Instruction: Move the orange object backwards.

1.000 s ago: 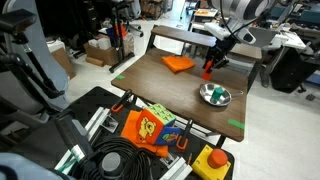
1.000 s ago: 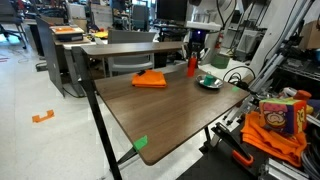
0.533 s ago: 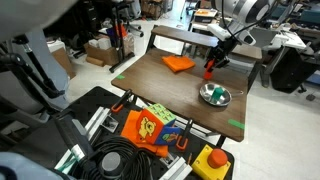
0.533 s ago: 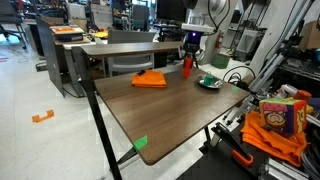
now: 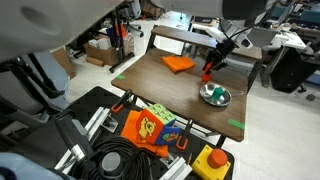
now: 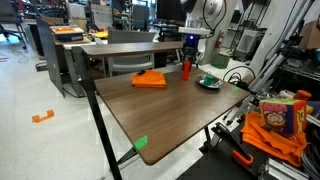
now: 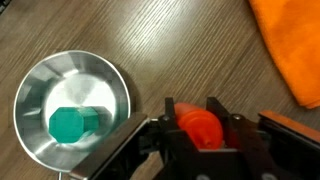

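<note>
Three things show on the wooden worktop [image 5: 165, 95] in an exterior view: a flat orange cloth [image 5: 179, 63] toward the far edge, a metal bowl [image 5: 226, 99] nearer the front, and the orange bottle [image 5: 208, 71] between them, just beyond the bowl. The bottle stands close to upright with the end effector [image 5: 212, 63] coming down onto its top from the arm above. At this size it is not clear whether its base touches the wood. A strip of green tape [image 5: 235, 124] marks the front corner.

Seen from along the worktop [image 6: 170, 110] in an exterior view, the orange bottle [image 6: 185, 69] stands upright between the orange cloth [image 6: 150, 79] and the metal bowl [image 6: 216, 84], nearer the bowl and apart from both. The end effector [image 6: 189, 56] sits over its upper part.

Looking straight down in the wrist view, the end effector [image 7: 197, 122] has its two fingers [image 7: 168, 112] drawn in against opposite sides of the orange bottle [image 7: 201, 126], so the bottle is clamped between them. The metal bowl [image 7: 102, 82] lies just beside it and holds a small green block [image 7: 72, 125]. A corner of the orange cloth [image 7: 290, 50] fills the upper edge, well apart from the bowl, with bare worktop [image 7: 150, 40] between.
</note>
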Motion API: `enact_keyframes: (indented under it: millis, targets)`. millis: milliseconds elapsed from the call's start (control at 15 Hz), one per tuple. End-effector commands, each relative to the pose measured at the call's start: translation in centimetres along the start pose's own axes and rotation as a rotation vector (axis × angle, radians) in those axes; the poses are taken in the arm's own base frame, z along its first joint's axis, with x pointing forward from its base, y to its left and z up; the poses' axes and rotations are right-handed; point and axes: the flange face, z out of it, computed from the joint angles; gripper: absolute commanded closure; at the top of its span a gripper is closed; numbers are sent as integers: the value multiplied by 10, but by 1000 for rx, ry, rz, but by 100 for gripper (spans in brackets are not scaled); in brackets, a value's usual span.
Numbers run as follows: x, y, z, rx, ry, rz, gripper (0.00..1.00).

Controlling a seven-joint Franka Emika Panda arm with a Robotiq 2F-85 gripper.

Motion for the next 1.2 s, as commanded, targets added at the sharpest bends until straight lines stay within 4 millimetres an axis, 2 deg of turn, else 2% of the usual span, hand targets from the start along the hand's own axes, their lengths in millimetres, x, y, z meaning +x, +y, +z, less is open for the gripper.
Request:
enact_keyframes:
  millis: [0, 133, 200, 267, 400, 600, 733, 867, 1000, 1133]
  targets:
    - [8, 0, 3, -7, -11, 31, 88]
    - [7, -3, -2, -3, 1, 31, 88]
    - [5, -5, -6, 11, 1, 37, 38]
    - [3, -7, -10, 12, 6, 29, 36]
    - [-9, -9, -31, 19, -6, 19, 22]
    - [-41, -21, -89, 53, 50, -69, 2]
    - [-63, -29, -119, 79, 77, -169, 0]
    - [-98, -33, -144, 76, 30, -273, 0]
    - [-136, -32, -149, 3, -54, -316, 0]
    - [-169, -25, -145, -91, -121, -342, 0]
